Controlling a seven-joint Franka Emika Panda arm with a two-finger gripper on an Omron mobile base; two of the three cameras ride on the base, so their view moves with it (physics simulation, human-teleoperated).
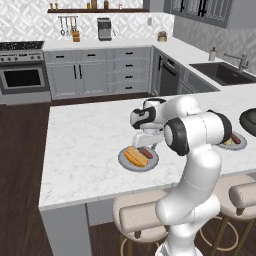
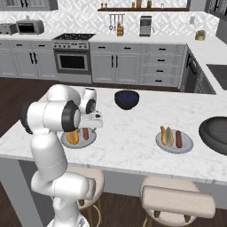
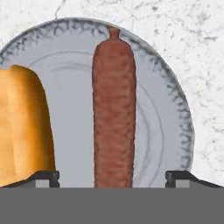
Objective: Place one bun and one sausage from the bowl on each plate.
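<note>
Over the near plate (image 3: pixel 175 109) on the marble island counter (image 1: pixel 80 145), the gripper (image 3: pixel 113 177) hangs with its jaws spread wide apart, the sausage (image 3: pixel 113 113) lying free on the plate between them beside the bun (image 3: pixel 24 127).

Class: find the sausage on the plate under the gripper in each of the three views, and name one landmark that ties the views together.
Left base view: the sausage lies just right of centre, on the plate's right half.
Right base view: low left of centre, partly behind the arm.
Hand view: centre, running top to bottom.
Shared landmark: the bun lying beside it on the same light-grey plate.
</note>
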